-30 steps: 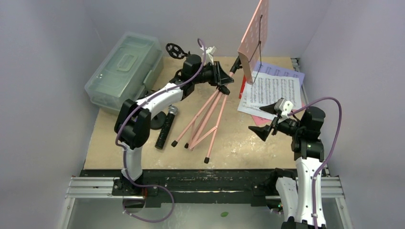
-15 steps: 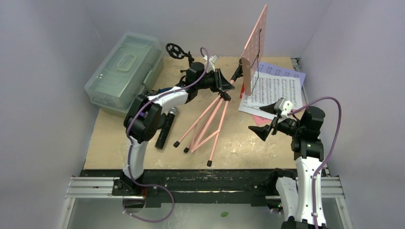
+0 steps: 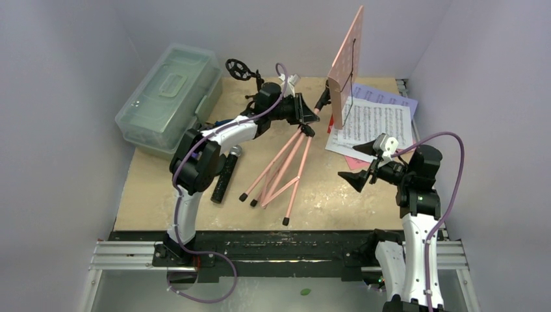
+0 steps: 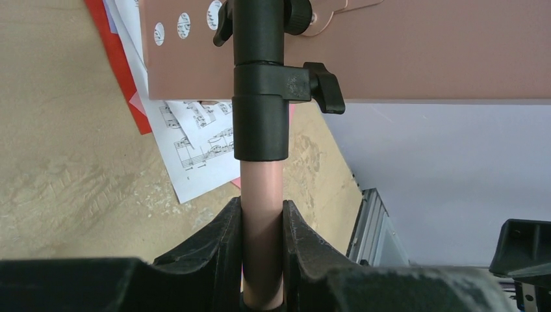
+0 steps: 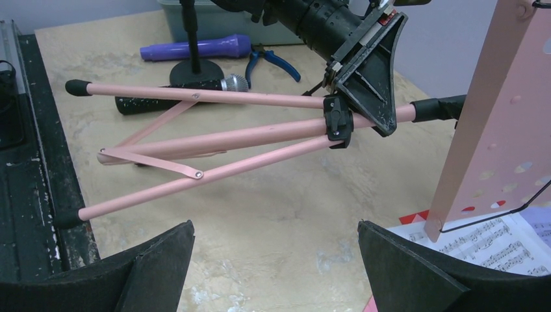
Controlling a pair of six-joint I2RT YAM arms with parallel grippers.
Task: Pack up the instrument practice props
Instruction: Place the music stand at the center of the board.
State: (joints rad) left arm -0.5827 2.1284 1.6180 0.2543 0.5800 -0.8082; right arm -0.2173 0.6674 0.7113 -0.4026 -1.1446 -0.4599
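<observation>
Clearly the left gripper is clamped on the smooth pink pole of the music stand, just below the black locking collar, with its jaws narrow around the tube. The pink perforated music rack rises tilted near the far edge of the table, right of centre. The pink tripod legs splay out toward the near edge. The right gripper hangs wide apart near the right edge and holds nothing.

The white sheet-music pages and a lilac page lie in the far right corner, right beside the rack's lower edge. The black-silver microphone lies left of centre, close to the legs' feet. The purple microphone lies beyond it, toward the clear greenish plastic case in the far left corner.

The main risk looks like the stand turning in the grip. The pole is round and slick, and the broad rack sits off to one side, so its weight could twist the tube between the pads. A swing toward the case could also sweep the spread legs into the black-silver microphone, or drag the rack's edge across the loose pages and scatter them. The case lid appears closed, and the unfolded stand seems too bulky to fit inside.
</observation>
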